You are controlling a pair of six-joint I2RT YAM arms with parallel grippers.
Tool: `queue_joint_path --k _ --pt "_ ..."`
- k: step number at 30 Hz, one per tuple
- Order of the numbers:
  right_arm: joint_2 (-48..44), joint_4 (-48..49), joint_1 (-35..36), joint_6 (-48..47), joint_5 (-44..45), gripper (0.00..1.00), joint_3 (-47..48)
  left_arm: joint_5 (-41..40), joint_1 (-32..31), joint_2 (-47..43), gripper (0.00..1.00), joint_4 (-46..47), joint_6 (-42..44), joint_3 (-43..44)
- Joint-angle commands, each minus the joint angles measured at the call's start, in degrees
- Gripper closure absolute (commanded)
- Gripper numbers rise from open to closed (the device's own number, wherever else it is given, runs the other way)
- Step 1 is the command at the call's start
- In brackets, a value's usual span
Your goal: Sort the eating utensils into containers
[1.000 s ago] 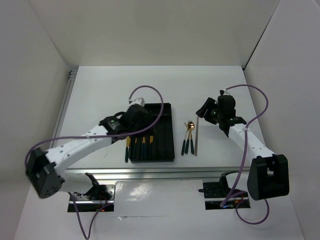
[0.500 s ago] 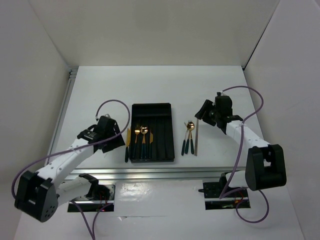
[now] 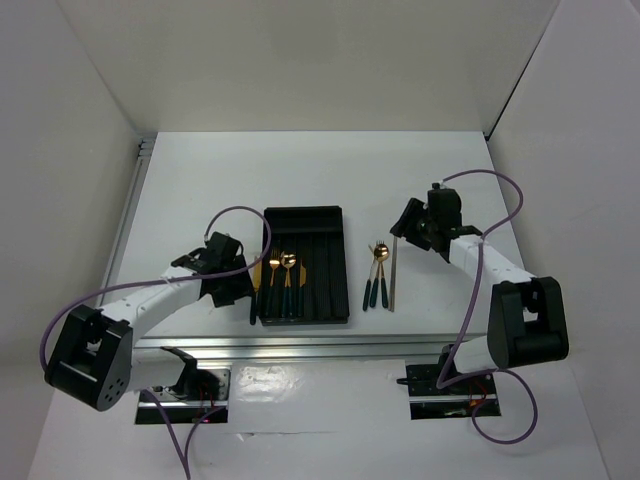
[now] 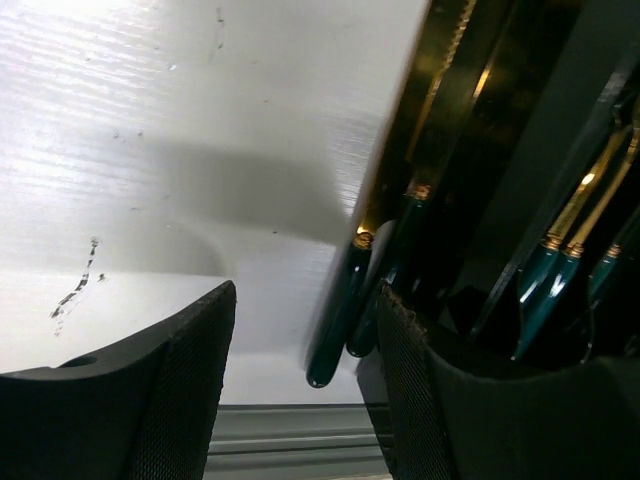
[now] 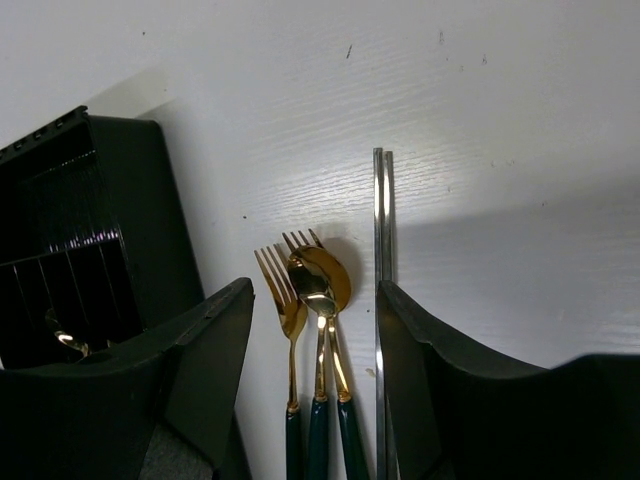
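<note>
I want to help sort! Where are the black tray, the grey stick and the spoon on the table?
black tray [image 3: 318, 228]: top view, bare far end of its compartments.
grey stick [image 5: 380, 230]: right wrist view, upper shaft.
spoon [image 5: 330, 280]: right wrist view, gold bowl.

The tabletop [image 3: 200, 180] is white and matt, with a faint grain. The tray [image 3: 328, 265] is black plastic with a dull sheen. The forks [image 5: 282, 292] and spoon [image 5: 325, 272] have mirror-polished gold metal heads and glossy teal handles; the stick [image 5: 381, 230] is bright grey metal. The left end effector [image 4: 305, 300] has matt black, finely textured fingers [image 4: 190, 390]
</note>
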Motion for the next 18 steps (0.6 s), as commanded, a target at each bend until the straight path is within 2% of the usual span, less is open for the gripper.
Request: queue_joint_path --k 1,10,18 --pt "0.83 0.47 -0.24 -0.84 0.88 0.39 2.84 1.53 0.18 -1.74 0.35 2.48 1.85 -1.01" --pt "0.21 0.47 -0.24 -0.84 0.88 0.41 2.84 0.21 -0.43 3.62 0.40 1.96 1.24 0.13" --pt "-0.31 0.47 -0.24 -0.84 1.40 0.41 2.32 -7.43 -5.35 9.59 0.48 -2.34 -2.19 3.74"
